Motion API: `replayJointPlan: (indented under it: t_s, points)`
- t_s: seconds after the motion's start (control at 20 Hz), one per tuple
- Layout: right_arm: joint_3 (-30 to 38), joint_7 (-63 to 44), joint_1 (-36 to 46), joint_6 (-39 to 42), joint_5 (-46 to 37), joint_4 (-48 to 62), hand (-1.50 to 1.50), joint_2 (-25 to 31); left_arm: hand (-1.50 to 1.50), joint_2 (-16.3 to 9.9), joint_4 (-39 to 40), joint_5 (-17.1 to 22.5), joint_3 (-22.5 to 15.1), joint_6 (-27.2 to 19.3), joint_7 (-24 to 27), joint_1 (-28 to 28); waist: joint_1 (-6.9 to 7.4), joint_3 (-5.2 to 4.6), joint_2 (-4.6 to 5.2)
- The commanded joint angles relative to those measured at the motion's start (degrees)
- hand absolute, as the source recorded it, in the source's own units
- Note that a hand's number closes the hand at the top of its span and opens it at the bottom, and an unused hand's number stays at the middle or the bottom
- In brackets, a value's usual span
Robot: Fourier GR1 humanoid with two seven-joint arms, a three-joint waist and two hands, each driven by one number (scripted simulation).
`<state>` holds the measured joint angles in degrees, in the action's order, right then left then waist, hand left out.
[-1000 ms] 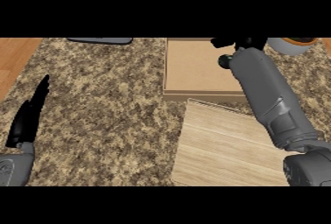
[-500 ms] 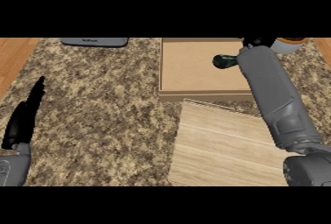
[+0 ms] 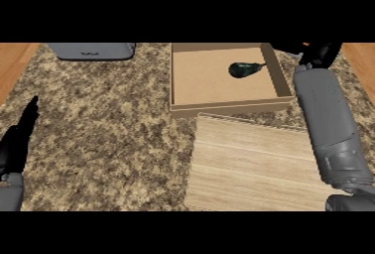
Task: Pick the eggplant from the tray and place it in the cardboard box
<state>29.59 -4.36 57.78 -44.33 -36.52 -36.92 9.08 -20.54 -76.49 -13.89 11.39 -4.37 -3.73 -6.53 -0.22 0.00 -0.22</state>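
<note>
Already inside the cardboard box (image 3: 223, 101), the eggplant (image 3: 245, 69) lies free of the right hand (image 3: 320, 52), whose grip cannot be told, leaving only withdrawal; the left hand (image 3: 18, 141) rests open.

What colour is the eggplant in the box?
Very dark, almost black with a green tinge; the eggplant shows best in the head view.

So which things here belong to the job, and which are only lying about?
Job: eggplant, lying in the cardboard box; wooden tray; right hand.
Lying about: grey object at the top edge; left hand, resting at the left.
</note>
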Motion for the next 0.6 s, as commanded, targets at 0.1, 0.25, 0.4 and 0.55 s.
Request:
replayJointPlan:
  t_s: [0.1, 0.25, 0.4, 0.55]
  points:
    - [-2.3, -3.09, -13.28, 6.98, 1.86, -15.08, -1.5, 1.69, 0.0, 0.54, -2.12, -1.22, -0.61, -0.68, -4.06, -0.4, -2.12, -0.02, -0.73]
    - [-6.12, -9.04, -20.17, 10.38, 1.09, -28.58, -1.5, -0.46, 0.0, -0.71, 0.41, 0.88, 2.12, 0.63, 0.86, 1.46, -1.61, -0.08, -0.56]
    - [-7.61, -10.61, -29.66, 16.72, 2.37, -38.79, -1.5, -0.17, 0.0, -0.64, -2.49, 0.51, 1.41, 0.93, -0.27, 2.77, -1.97, -0.07, -0.72]
    - [-9.47, -14.16, -37.82, 21.72, 1.92, -48.21, -1.5, 0.42, 0.0, 1.23, 2.01, -0.14, 1.04, -0.52, 2.03, 1.52, -2.3, -0.11, -0.43]
